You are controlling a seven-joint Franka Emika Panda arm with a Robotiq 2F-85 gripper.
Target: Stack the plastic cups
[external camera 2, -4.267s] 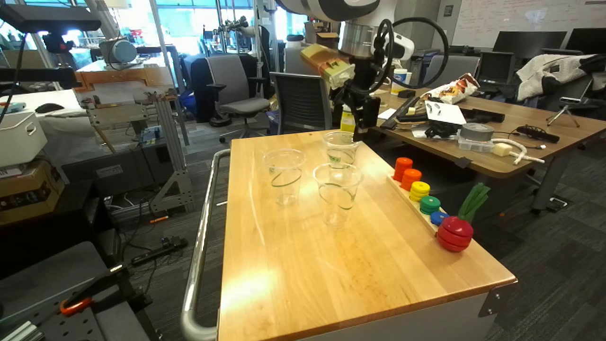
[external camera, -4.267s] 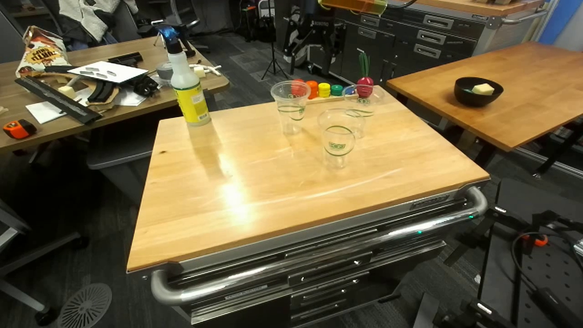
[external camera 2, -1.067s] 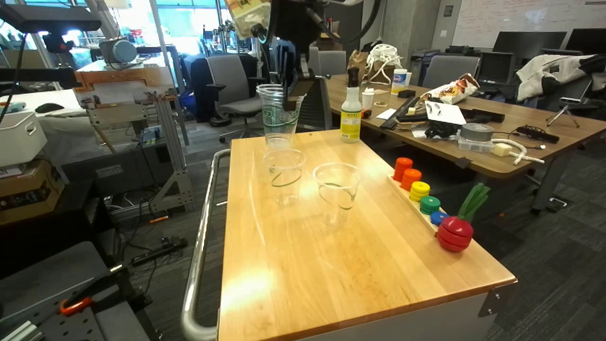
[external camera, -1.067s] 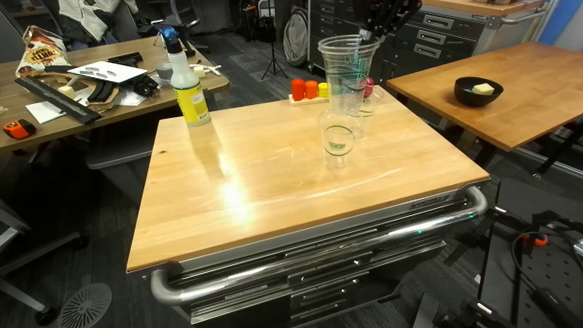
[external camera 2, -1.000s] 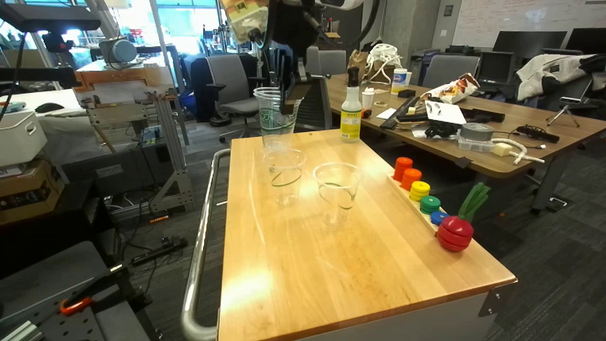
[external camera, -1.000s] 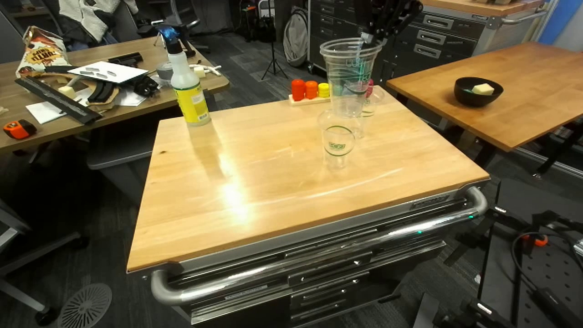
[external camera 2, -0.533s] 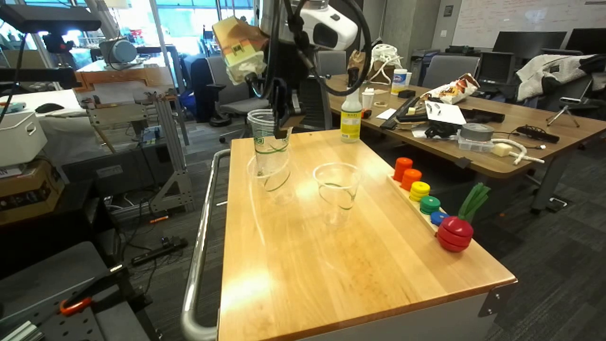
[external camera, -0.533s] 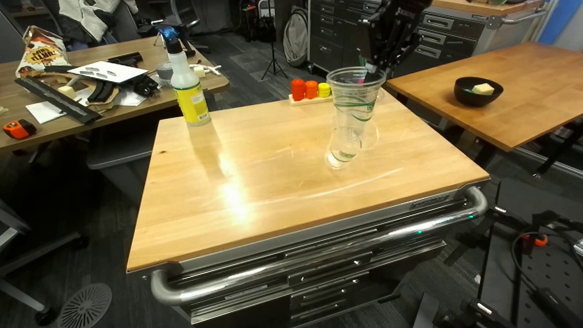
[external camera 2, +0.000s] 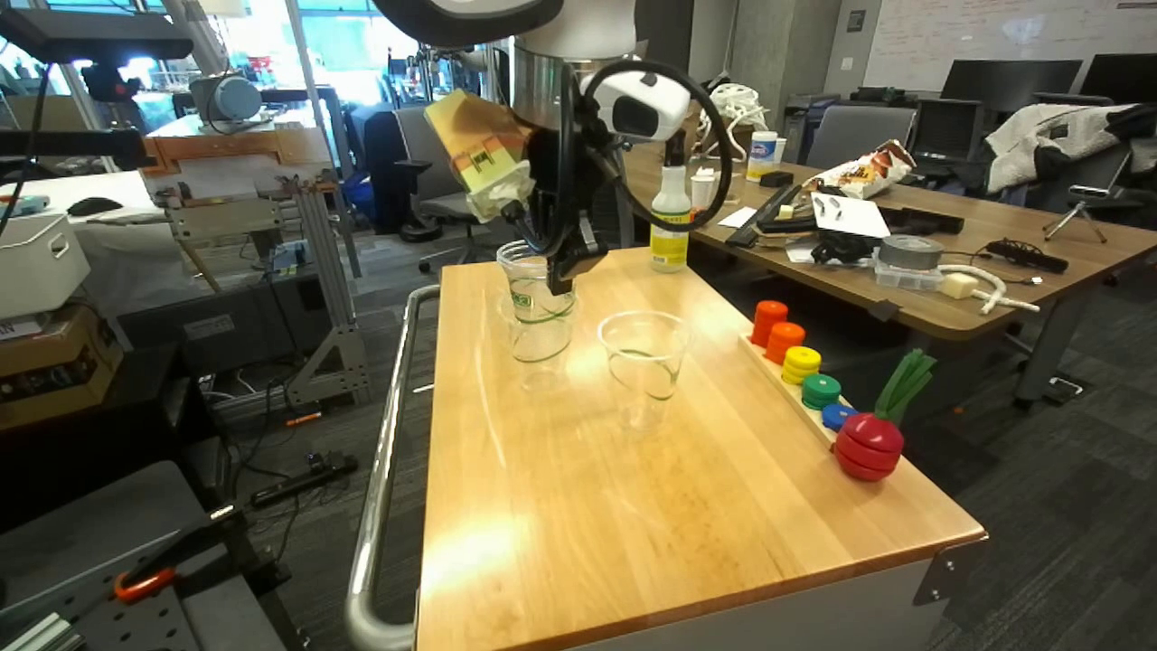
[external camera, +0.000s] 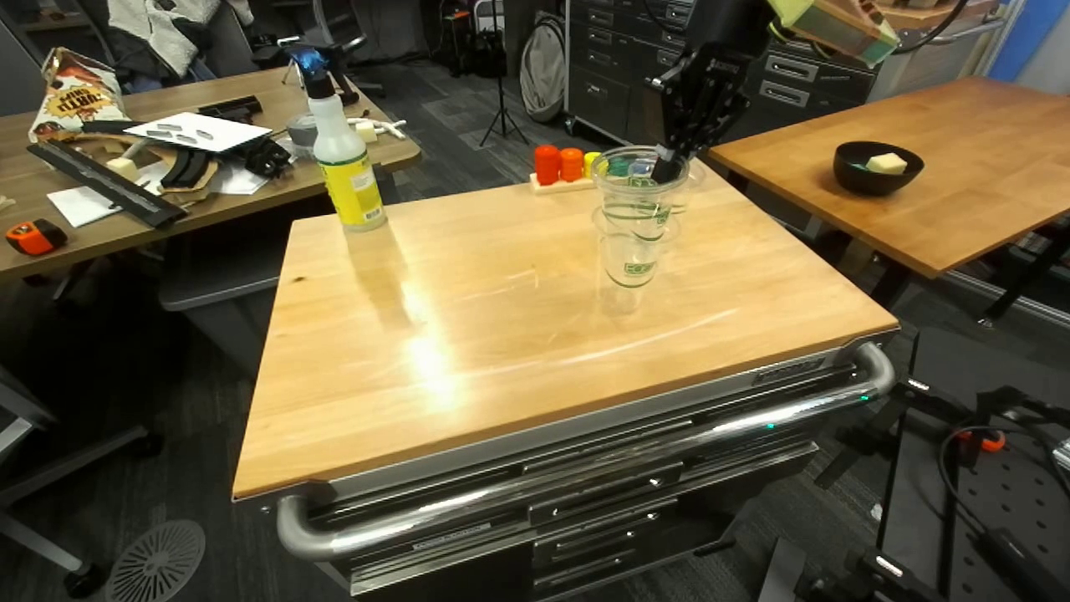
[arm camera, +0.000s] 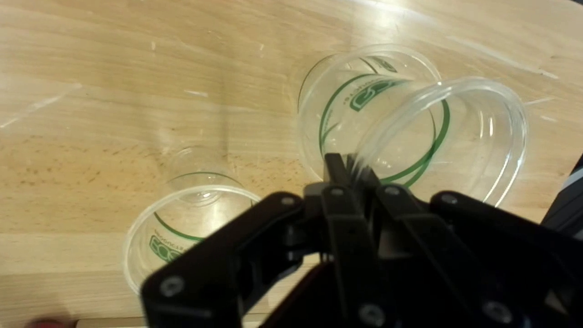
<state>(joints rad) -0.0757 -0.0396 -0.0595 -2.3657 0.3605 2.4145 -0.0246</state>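
Observation:
My gripper is shut on the rim of a clear plastic cup pair, apparently two nested, judging by the doubled rim. This held pair leans a little in an exterior view. Its lower end sits within the mouth of another clear cup that stands on the wooden top; how deep is hard to tell through the see-through walls. That lower cup shows a green ring and logo in the wrist view. A further cup stands alone beside them, also at the wrist view's lower left as a cup.
A spray bottle with yellow label stands at one corner of the top. Along one edge lies a peg board with coloured rings, beside a red toy vegetable. A metal handle runs along the cart's side.
My gripper has come down with the held cups, from above to inside the lower cup's mouth. Half a second ago that lower cup was tipped; now it looks upright. The lone cup has stayed put.

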